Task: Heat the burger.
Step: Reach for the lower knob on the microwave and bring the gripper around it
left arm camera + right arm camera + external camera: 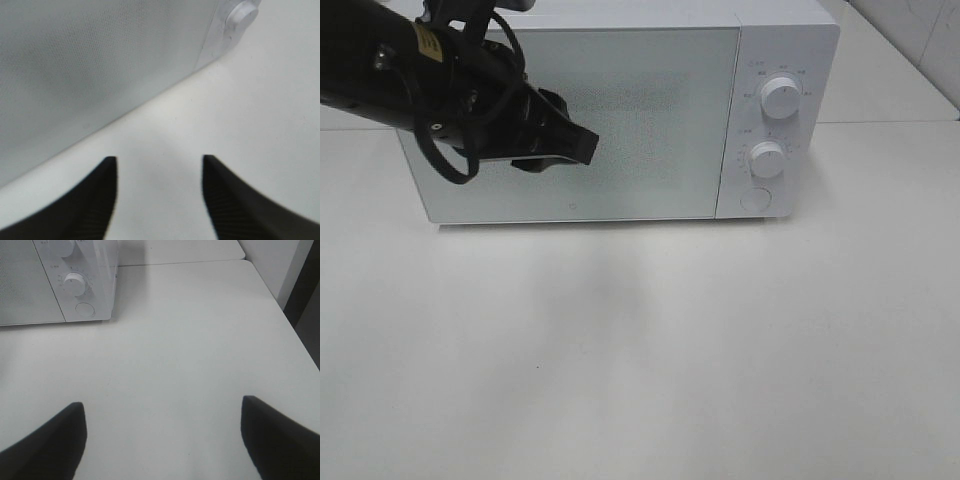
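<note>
Burger is nowhere in sight from where I stand: it is not on the tabletop [670,350] and neither hand has it. Since the microwave [620,60] at the far side has its door [640,120] shut and frosted, my guess is that the burger sits inside, though I cannot see through to confirm it. The left hand [584,147] hangs just in front of the door's left part, fingers parted with nothing between them. The right hand [162,410] is over bare tabletop to the right of the microwave, spread wide and also empty. With the door shut, the step in hand looks to me like setting the heat going at the control panel on the microwave's right end. To do that well, I would draw the left hand clear of the door without brushing it. The hand that takes the dial should come in square to the panel, set a finger on either side of the dial, close gently and turn about the dial's own axis. Pushing inward could slide the whole box backward. The right hand is on the handier side for this. By count I see 1 microwave, 1 door, 2 dials (an upper knob [780,97] and a lower knob [767,158]), 1 round button [756,197] below them, 2 hands, and 0 burgers in view.
</note>
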Action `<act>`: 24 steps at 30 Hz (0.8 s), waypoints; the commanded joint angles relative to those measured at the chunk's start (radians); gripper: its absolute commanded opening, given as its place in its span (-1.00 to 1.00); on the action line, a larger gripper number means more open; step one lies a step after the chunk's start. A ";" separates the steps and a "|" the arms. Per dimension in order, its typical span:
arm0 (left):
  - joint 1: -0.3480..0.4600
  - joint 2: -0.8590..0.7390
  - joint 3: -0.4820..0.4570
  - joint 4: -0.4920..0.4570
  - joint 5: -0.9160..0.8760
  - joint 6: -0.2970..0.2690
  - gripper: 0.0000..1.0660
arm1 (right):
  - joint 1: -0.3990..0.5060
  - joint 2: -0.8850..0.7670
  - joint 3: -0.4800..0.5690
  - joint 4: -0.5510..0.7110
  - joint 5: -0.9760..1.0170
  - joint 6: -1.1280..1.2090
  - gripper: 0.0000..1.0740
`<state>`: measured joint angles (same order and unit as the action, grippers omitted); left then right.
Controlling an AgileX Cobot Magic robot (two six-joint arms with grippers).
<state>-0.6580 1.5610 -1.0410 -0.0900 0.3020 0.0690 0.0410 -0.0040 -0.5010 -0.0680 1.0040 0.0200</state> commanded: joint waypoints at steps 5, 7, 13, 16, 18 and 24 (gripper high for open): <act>-0.005 -0.027 -0.009 -0.007 0.192 -0.053 0.98 | -0.005 -0.030 0.001 -0.003 -0.005 0.005 0.41; -0.005 -0.031 -0.009 -0.008 0.206 -0.054 0.98 | -0.005 -0.030 0.001 -0.003 -0.005 0.005 0.41; -0.005 -0.052 -0.009 -0.008 0.241 -0.053 0.98 | -0.005 -0.030 0.001 -0.003 -0.005 0.005 0.41; 0.004 -0.067 -0.009 -0.008 0.288 -0.052 0.98 | -0.005 -0.030 0.001 -0.003 -0.005 0.005 0.41; 0.038 -0.089 -0.009 -0.009 0.349 -0.052 0.98 | -0.005 -0.030 0.001 -0.003 -0.005 0.005 0.41; 0.143 -0.135 -0.009 -0.007 0.479 -0.012 0.98 | -0.005 -0.030 0.001 -0.003 -0.005 0.005 0.41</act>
<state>-0.5600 1.4550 -1.0410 -0.0920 0.7080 0.0350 0.0410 -0.0040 -0.5010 -0.0680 1.0040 0.0200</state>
